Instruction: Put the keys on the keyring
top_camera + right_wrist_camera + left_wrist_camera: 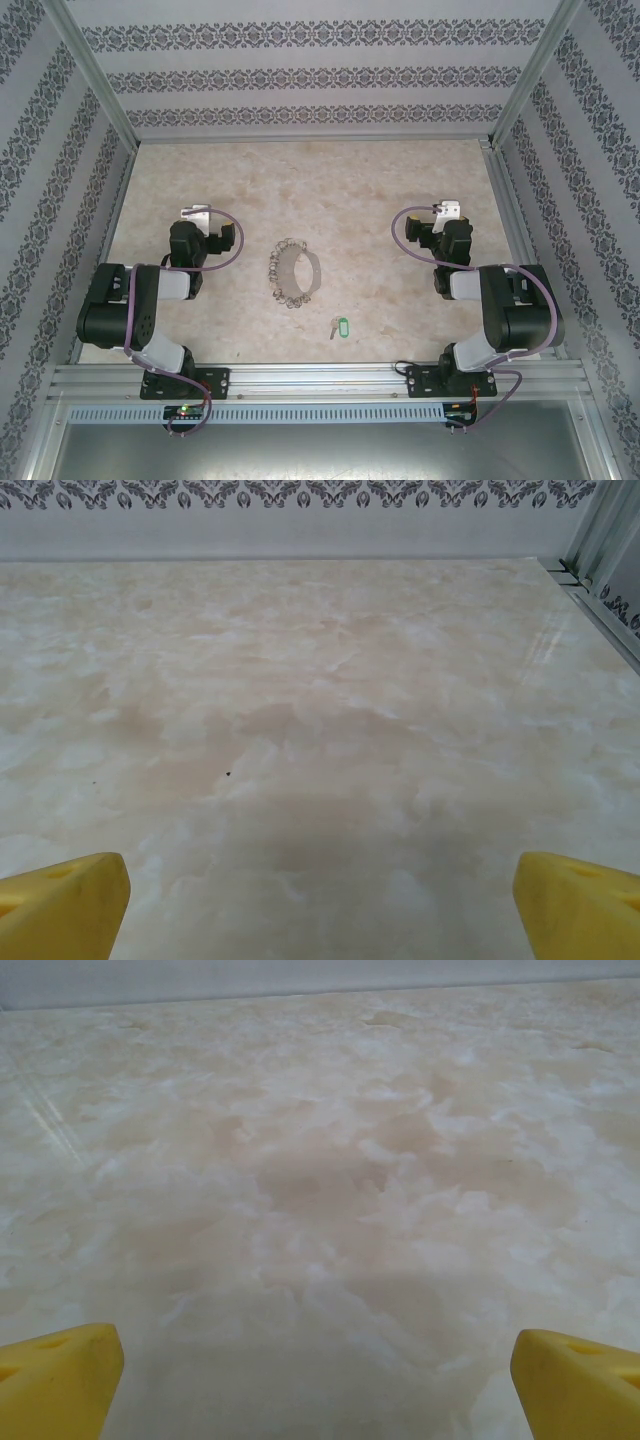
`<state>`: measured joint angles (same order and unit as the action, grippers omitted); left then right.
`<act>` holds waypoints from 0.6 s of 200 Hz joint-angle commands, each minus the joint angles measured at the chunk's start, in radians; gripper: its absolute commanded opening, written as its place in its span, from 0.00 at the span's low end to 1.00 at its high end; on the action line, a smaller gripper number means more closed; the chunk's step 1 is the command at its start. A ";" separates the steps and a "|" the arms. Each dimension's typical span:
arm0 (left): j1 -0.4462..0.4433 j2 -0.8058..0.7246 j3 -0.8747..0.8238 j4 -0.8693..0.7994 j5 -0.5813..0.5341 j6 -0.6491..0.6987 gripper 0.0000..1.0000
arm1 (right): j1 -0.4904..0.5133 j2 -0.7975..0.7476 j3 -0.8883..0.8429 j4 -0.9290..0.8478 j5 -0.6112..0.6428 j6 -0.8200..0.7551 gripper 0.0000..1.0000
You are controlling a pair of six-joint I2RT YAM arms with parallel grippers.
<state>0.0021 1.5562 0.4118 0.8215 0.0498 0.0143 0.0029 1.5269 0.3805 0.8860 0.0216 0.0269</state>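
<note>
The keyring, a large thin silvery loop strung with small metal pieces, lies flat on the marbled table between the two arms. The keys, a small silvery key joined to a green oblong tag, lie nearer the front edge, to the ring's right. My left gripper sits folded back left of the ring, well apart from it. My right gripper rests at the right, far from both. In each wrist view the yellow fingertips stand wide apart over bare table, with nothing between them.
Patterned walls and metal frame posts box in the table on three sides. A metal rail runs along the near edge by the arm bases. The table's right edge and frame show in the right wrist view.
</note>
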 commanded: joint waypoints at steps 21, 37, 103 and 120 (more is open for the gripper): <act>0.006 -0.074 0.057 -0.149 -0.012 -0.016 1.00 | 0.017 -0.181 0.041 -0.196 0.050 0.005 0.98; 0.007 -0.111 0.066 -0.191 -0.011 -0.014 1.00 | 0.016 -0.252 0.060 -0.264 0.071 0.017 0.98; 0.004 -0.282 0.284 -0.664 0.066 -0.188 1.00 | -0.035 -0.317 0.235 -0.657 -0.008 0.354 0.98; -0.006 -0.298 0.371 -0.832 0.104 -0.303 1.00 | -0.035 -0.321 0.217 -0.643 -0.139 0.357 0.98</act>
<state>0.0017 1.2984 0.6739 0.2920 0.0845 -0.1024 -0.0250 1.2015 0.5953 0.3595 0.0315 0.2779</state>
